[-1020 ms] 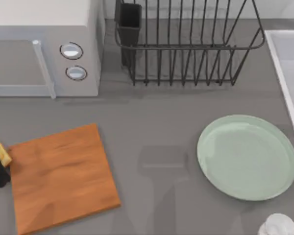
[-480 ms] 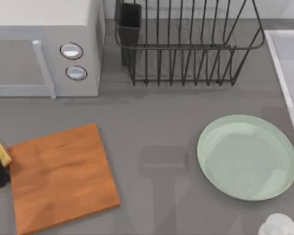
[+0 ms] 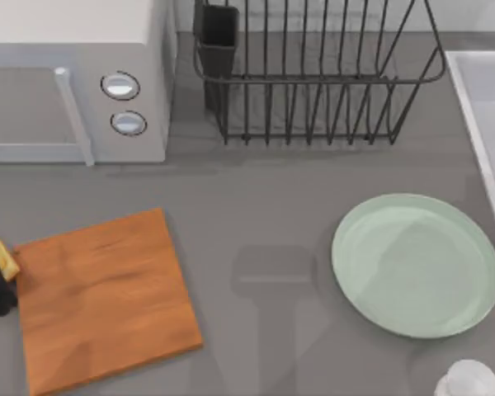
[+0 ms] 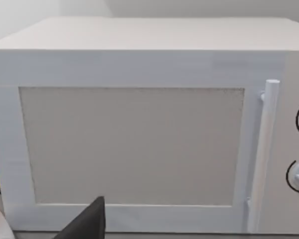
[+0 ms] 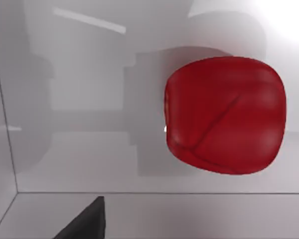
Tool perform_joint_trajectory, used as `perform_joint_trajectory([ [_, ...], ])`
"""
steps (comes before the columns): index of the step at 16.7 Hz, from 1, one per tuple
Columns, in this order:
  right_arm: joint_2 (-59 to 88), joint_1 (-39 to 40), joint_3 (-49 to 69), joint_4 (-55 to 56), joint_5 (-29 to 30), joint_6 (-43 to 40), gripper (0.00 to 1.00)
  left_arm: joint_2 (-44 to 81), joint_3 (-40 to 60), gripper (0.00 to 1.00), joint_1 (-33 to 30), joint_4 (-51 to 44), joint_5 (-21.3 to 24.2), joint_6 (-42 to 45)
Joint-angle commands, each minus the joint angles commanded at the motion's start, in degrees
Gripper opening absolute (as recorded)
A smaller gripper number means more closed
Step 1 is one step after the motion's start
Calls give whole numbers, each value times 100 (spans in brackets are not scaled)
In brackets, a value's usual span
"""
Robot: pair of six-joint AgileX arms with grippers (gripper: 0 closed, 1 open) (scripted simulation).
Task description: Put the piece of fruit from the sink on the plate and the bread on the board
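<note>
**Worktop inventory: fruit in sink, bread at board's edge**

- Piece of fruit (image 5: 224,115): glossy deep red, rounded and slightly blocky. Your right wrist view finds it lying on the pale floor of the sink (image 3: 483,124), whose rim runs down the table's right edge in the top view.
- Plate (image 3: 417,264): pale mint-green, round, right half of the table, bare, just beside the sink rim.
- Board (image 3: 103,299): orange-brown wood, lower left of the table, nothing on it.
- Bread (image 3: 6,259): a sliver of yellow with a golden top, at the far left, touching or just off the board's left edge; a dark arm part sits against it.
- Microwave (image 4: 139,134): white, upper left; your left wrist view faces its door.
- Dish rack (image 3: 313,74): black wire, back centre.
- White cup (image 3: 470,381): lower right, near the plate.
- Grippers: you cannot tell whether either pair of fingers is apart or together.
</note>
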Motion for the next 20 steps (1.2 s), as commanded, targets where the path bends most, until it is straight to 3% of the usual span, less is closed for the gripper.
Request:
perform_joint_trajectory([
  [7,1226,-14,-693,2015,10,19,100,0,0,100,0,0,0,0],
  [13,1429,-16,-808,2268,12,22,100,0,0,100,0,0,0,0],
  [20,1429,-16,-808,2268,12,22,47,0,0,100,0,0,0,0],
])
